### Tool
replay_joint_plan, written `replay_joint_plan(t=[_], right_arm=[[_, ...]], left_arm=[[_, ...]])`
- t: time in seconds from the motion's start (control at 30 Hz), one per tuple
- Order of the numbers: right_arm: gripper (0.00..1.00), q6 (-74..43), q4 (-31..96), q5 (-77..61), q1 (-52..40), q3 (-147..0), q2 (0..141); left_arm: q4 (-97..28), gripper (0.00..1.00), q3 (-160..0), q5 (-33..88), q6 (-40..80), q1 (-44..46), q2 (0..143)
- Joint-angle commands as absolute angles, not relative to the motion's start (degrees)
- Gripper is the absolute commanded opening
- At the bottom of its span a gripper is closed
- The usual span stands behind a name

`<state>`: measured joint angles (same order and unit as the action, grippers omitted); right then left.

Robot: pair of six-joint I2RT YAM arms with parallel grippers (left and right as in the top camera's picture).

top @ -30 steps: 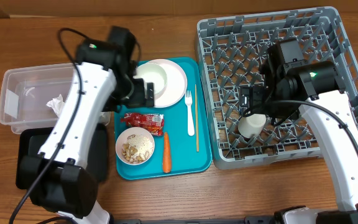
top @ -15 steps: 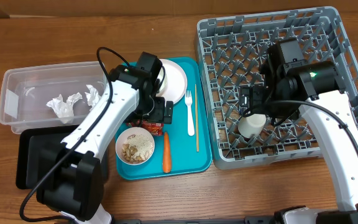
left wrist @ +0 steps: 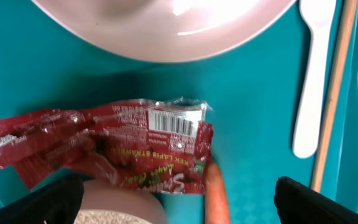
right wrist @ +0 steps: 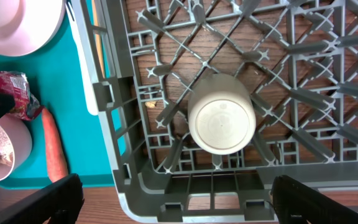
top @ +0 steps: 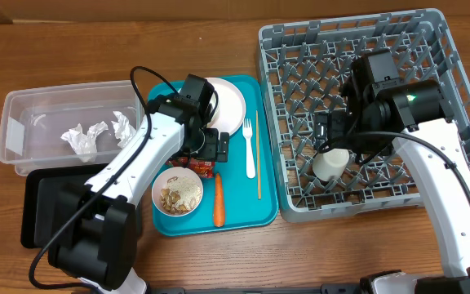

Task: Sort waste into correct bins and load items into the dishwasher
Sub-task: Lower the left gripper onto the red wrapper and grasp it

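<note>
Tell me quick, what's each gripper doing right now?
Left gripper: open, empty, over the red wrapper.
Right gripper: open, empty, over the upturned cup.

A serving tray (top: 235, 204) is sitting on the table (top: 219, 33) straight before me. On it the plate (top: 228, 106) is lying at the far end and the wrapper (left wrist: 104, 146) just nearer me. The bowl of crumbs (top: 177, 192) is sitting nearest me, with the carrot (top: 218, 200) beside it on its right. The fork (top: 249, 147) and stick (top: 259, 155) are lying side by side further right. The dish rack (top: 447, 90) is standing on my right, holding the cup (top: 330, 166) near its left edge. On my left the tub (top: 23, 122) is holding napkins (top: 96, 135), and the shallow bin (top: 43, 212) is sitting just nearer me.
</note>
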<state>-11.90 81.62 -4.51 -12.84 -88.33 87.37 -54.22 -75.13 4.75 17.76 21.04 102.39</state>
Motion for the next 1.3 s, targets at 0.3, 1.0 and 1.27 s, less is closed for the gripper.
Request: replay_joint_plan(t=[0.3, 1.0, 1.27], right_arm=[[1.00, -11.6, 81.3, -4.8, -13.0, -89.5, 86.7], [1.00, -11.6, 81.3, -4.8, -13.0, -89.5, 86.7], [1.00, -11.6, 81.3, -4.8, -13.0, -89.5, 86.7]], left_arm=[[-46.2, 1.00, -69.0, 3.3, 16.7, 21.5, 102.0], [-43.0, 0.99, -68.6, 2.3, 16.7, 21.5, 108.2], [-42.8, 0.85, -68.6, 2.3, 16.7, 21.5, 108.4]])
